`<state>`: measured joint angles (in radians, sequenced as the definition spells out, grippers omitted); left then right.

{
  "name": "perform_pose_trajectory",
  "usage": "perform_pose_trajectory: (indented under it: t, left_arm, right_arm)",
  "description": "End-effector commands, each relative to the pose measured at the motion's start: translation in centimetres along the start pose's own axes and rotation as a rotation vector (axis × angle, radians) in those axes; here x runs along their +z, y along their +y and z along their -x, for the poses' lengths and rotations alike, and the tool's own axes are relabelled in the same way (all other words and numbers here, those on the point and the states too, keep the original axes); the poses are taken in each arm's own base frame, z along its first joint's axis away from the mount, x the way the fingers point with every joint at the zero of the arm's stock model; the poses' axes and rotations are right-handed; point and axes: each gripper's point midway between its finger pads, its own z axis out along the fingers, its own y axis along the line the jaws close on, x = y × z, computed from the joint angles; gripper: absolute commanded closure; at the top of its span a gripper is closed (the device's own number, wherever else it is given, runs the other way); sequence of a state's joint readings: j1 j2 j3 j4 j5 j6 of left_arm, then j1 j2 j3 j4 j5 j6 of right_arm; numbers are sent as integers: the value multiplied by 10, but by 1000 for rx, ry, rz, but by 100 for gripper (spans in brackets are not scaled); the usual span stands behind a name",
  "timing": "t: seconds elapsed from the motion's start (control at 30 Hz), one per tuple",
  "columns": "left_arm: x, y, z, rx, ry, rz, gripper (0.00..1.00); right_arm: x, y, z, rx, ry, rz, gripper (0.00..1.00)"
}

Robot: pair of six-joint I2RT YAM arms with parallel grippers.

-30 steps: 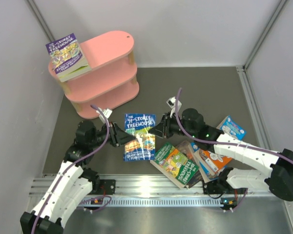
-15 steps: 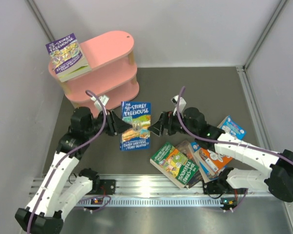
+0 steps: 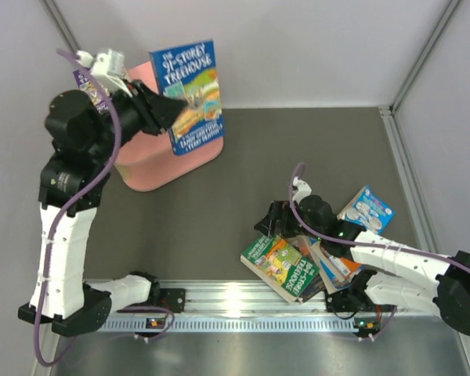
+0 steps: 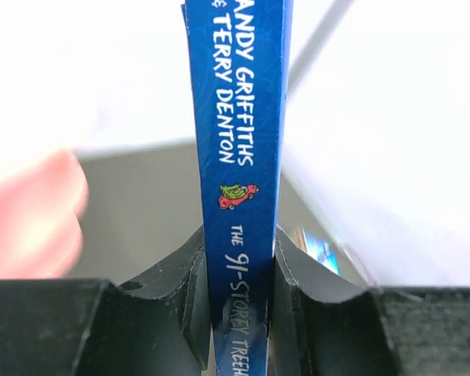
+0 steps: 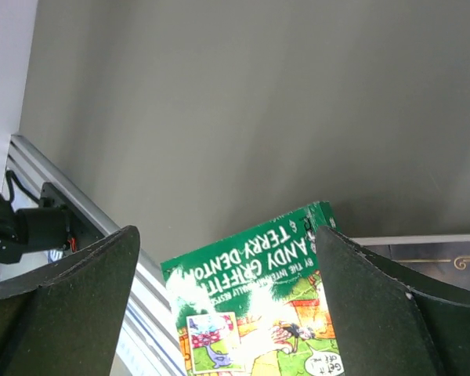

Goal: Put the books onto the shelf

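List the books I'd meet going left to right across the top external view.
blue book, held up in the air → green book, at the near-left of the pile → pale blue book, farthest right. The books stacked between those last two overlap too much to order.

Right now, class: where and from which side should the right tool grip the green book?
Probably grip the green book by its short left edge, coming from the table side: it lies flat atop the pile, that edge free, and the open right tool hovers there.

Pale walls (image 3: 298, 47) enclose a dark grey tabletop (image 3: 313, 157).
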<state>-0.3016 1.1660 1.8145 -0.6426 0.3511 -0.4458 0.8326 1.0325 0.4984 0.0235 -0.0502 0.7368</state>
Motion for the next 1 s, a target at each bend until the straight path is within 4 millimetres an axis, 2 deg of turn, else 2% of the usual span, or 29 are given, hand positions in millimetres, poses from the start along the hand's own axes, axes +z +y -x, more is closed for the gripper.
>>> perform_pose_trajectory:
  t: [0.0, 0.03, 0.07, 0.1, 0.13, 0.2, 0.37, 0.47, 0.5, 0.53, 0.57, 0.63, 0.67, 0.73, 0.93, 0.97]
  left_arm:
    - [-27, -23, 88, 112, -254, 41, 100]
    - [-17, -17, 94, 121, -257, 66, 100]
    - [-17, -12, 104, 129, -283, 106, 100]
    - [-30, -21, 122, 149, -332, 108, 100]
    - [-21, -13, 125, 167, -328, 138, 100]
    - [-28, -9, 140, 190, -373, 186, 100]
    - [-25, 26, 143, 241, -375, 345, 100]
    - [-22, 38, 140, 259, -356, 365, 100]
    - [-23, 51, 141, 251, -356, 395, 100]
    - [-23, 49, 141, 255, -347, 355, 100]
    - [-28, 69, 148, 253, -367, 400, 100]
    - [-37, 76, 155, 203, -385, 356, 100]
    - [-46, 93, 165, 199, -417, 392, 100]
    - [-45, 99, 167, 181, -422, 396, 100]
    - [-32, 119, 167, 88, -401, 265, 100]
    - [-30, 130, 158, 30, -369, 239, 100]
  right_arm:
    - [1, 5, 5, 25, -32, 36, 9]
    - [1, 2, 2, 30, -25, 30, 8]
    - [2, 3, 0, 29, -22, 35, 9]
    - [2, 1, -1, 35, -18, 32, 9]
    - [3, 0, -2, 33, -15, 31, 9]
    - [4, -1, -6, 34, -4, 31, 9]
    - [6, -7, -14, 24, 15, 28, 9]
    - [8, -10, -19, 22, 26, 26, 9]
    - [9, -12, -21, 20, 29, 25, 10]
    - [9, -14, -24, 21, 36, 23, 10]
    - [10, -13, -25, 22, 37, 33, 10]
    - [13, -15, -29, 21, 52, 32, 11]
    - [14, -14, -30, 20, 55, 37, 11]
    - [15, -16, -32, 17, 61, 35, 11]
    - [17, -19, -37, -4, 81, 29, 12]
    - [18, -21, -39, -13, 90, 21, 11]
